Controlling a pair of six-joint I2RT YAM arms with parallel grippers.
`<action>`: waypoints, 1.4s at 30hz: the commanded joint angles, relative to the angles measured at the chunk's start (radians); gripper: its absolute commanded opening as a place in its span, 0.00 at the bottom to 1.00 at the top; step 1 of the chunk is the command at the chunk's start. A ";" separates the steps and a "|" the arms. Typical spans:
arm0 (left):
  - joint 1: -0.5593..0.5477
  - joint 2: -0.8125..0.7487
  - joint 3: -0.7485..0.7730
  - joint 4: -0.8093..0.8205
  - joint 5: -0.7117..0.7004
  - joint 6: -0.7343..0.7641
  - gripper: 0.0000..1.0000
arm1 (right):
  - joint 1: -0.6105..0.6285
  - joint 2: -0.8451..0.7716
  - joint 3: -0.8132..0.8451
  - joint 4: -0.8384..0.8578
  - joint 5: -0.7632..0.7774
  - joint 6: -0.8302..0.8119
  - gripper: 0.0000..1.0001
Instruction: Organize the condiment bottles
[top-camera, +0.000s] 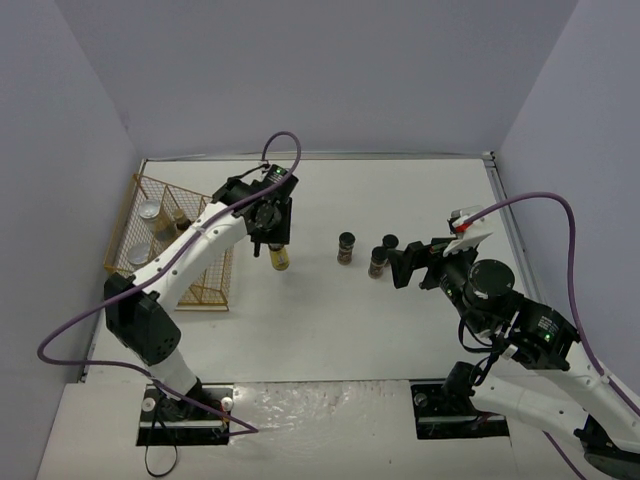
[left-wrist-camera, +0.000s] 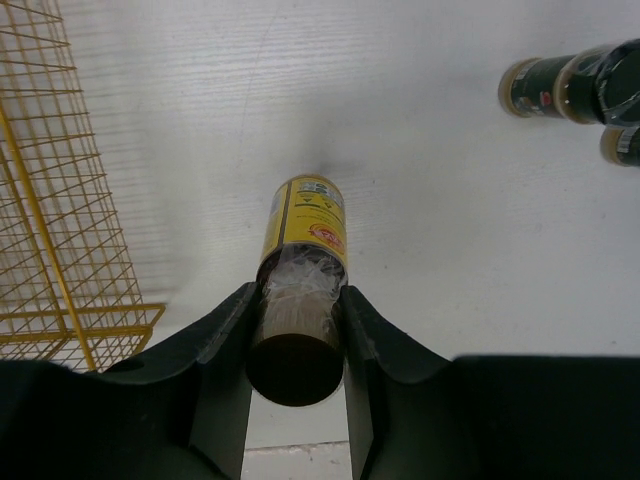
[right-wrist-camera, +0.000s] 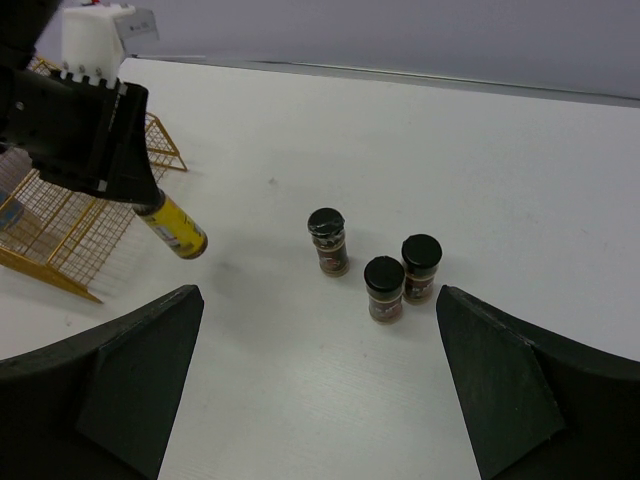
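- Left gripper clamps the tilted yellow bottle near its dark cap, just right of the gold wire rack.
- Right gripper gapes empty, well right of the rack.
- Three black-capped jars stand clustered between bottle and right gripper.

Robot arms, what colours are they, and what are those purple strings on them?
The left arm and right arm are both white tubes joined by chunky black round joints. The strings are cables: one purple cable leaves the left arm, another purple cable the right. The left pincer and right pincer are matte black, each with two broad wedge-shaped fingers.
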 joint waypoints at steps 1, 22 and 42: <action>0.061 -0.141 0.159 -0.126 -0.063 -0.007 0.00 | -0.003 0.012 0.037 0.049 -0.002 -0.019 1.00; 0.486 -0.293 0.208 -0.257 -0.225 -0.076 0.00 | -0.002 0.077 0.088 0.050 -0.182 -0.081 1.00; 0.534 -0.250 -0.090 -0.045 -0.232 -0.333 0.00 | -0.003 0.005 0.015 0.049 -0.277 -0.162 1.00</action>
